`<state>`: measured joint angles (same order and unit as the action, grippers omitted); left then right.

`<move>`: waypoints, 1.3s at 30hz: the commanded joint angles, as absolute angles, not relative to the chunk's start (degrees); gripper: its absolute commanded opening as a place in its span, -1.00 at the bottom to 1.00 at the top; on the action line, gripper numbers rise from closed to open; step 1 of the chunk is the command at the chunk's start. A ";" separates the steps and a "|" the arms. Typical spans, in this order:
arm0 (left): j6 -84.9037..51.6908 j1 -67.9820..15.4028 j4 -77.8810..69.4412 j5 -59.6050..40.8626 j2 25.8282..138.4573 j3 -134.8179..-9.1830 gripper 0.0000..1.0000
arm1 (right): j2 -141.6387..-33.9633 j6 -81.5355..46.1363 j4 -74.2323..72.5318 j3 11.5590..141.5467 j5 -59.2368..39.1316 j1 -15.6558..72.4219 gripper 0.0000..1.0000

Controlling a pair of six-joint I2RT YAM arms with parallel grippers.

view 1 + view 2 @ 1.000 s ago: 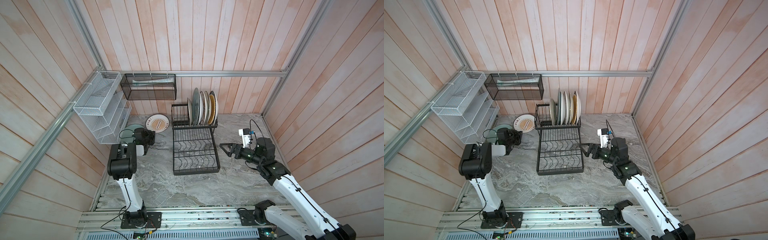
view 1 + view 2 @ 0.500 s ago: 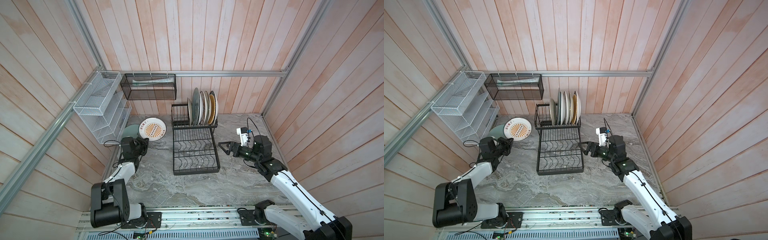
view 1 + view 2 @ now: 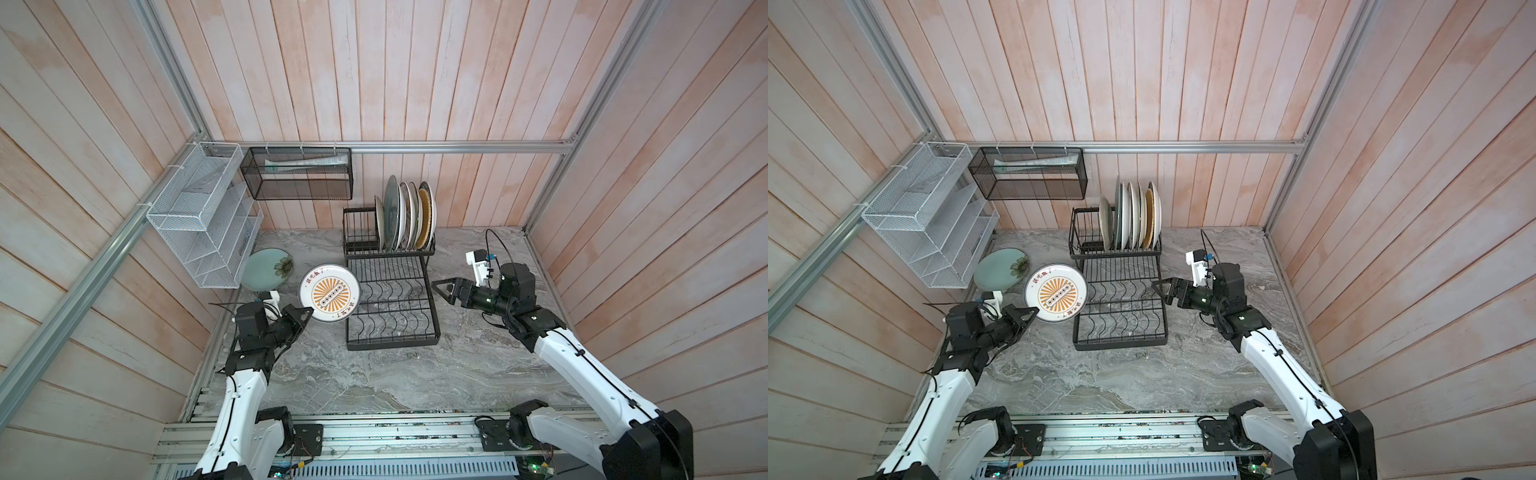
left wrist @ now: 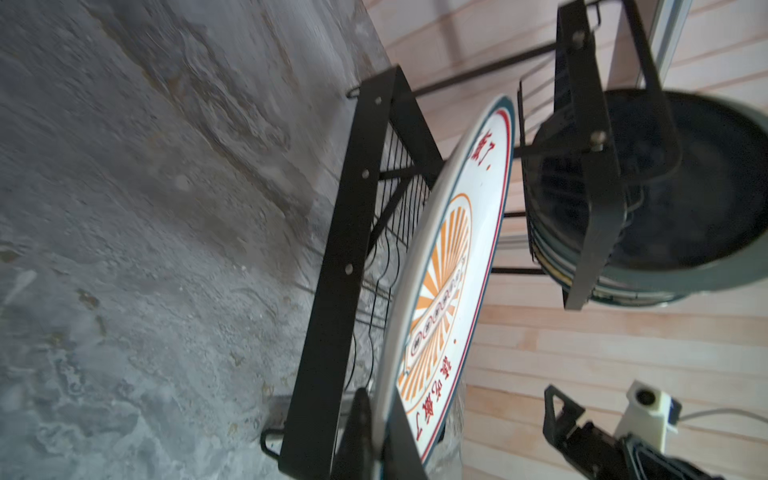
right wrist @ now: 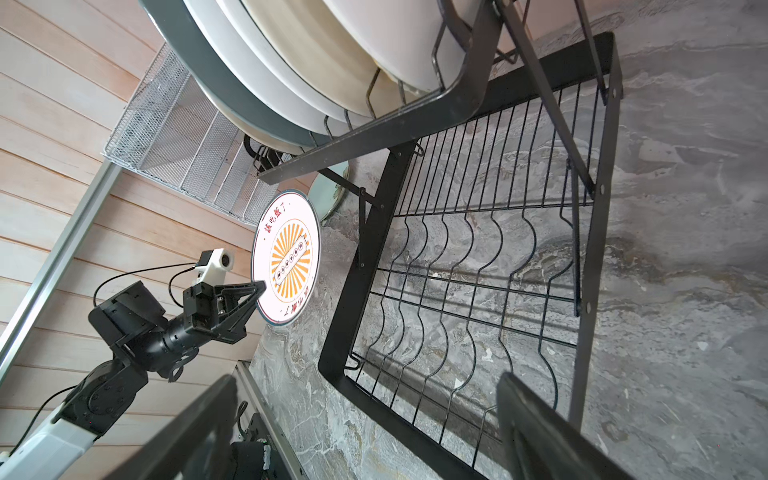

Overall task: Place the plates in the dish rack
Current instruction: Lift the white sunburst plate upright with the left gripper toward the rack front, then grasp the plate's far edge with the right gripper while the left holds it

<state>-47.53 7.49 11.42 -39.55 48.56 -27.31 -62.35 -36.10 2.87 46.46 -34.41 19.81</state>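
My left gripper is shut on the rim of a white plate with an orange sunburst. It holds the plate tilted up just left of the dish rack. The rack's lower tier is bare. Several plates stand upright in its upper tier. A pale green plate with a flower lies at the back left. My right gripper hangs open and empty at the rack's right side.
A white mesh organizer hangs on the left wall above the green plate. A black mesh basket hangs on the back wall beside the rack's top. The grey marble table runs between wooden walls.
My left arm has swung round and carried the sunburst plate from the back left towards the rack's lower tier. The right gripper has shifted only slightly and stays open.
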 commanded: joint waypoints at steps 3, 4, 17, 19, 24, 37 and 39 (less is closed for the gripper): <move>-44.74 -3.33 7.33 -45.04 50.66 -25.53 -1.00 | -63.58 -37.76 -0.16 47.37 -37.04 22.14 0.94; -45.66 -5.78 5.20 -45.16 51.84 -25.51 -1.00 | -64.10 -37.86 -0.59 47.30 -37.33 22.59 0.94; -54.99 -23.06 -16.90 -47.08 69.75 -32.01 -1.00 | -67.76 -35.47 1.46 44.50 -38.10 25.05 0.67; -55.77 -23.20 -18.45 -47.45 70.38 -32.37 -1.00 | -67.77 -35.09 2.61 44.17 -37.30 25.05 0.60; -56.59 -23.37 -20.24 -48.67 71.72 -33.70 -1.00 | -68.32 -35.65 2.52 42.63 -38.49 25.05 0.32; -52.39 -23.82 -17.41 -45.66 75.12 -33.77 -1.00 | -66.98 -43.70 -3.04 40.70 -43.85 25.14 -1.00; -52.29 -23.81 -17.49 -44.54 75.23 -33.79 -0.91 | -66.90 -45.18 -4.28 40.52 -44.75 25.14 -1.00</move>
